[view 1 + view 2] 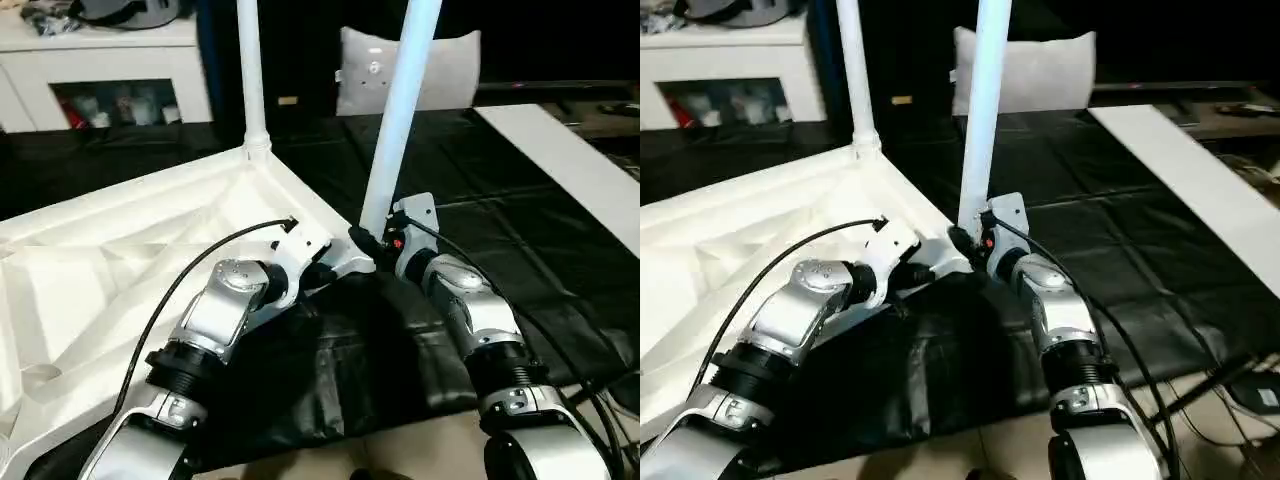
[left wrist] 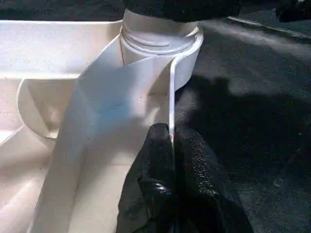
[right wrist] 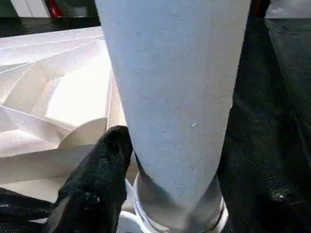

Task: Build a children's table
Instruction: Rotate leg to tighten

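The white tabletop (image 1: 120, 250) lies upside down on a black mat, ribs facing up. One white leg (image 1: 250, 70) stands upright in its far corner socket (image 1: 257, 145). A second leg (image 1: 400, 110) rises, slightly tilted, from the near right corner socket (image 2: 160, 43). My right gripper (image 1: 375, 240) is shut on this leg's lower end; in the right wrist view a black finger (image 3: 104, 165) presses against the tube (image 3: 175, 97). My left gripper (image 1: 330, 265) is shut on the tabletop's thin rim (image 2: 171, 97) just beside that socket, fingers (image 2: 160, 165) pinching it.
A white cabinet (image 1: 110, 60) stands at the back left. A grey cushion (image 1: 440, 70) sits behind the legs. A long white board (image 1: 570, 160) lies on the black mat (image 1: 480, 200) to the right. Cables (image 1: 600, 390) trail at the near right.
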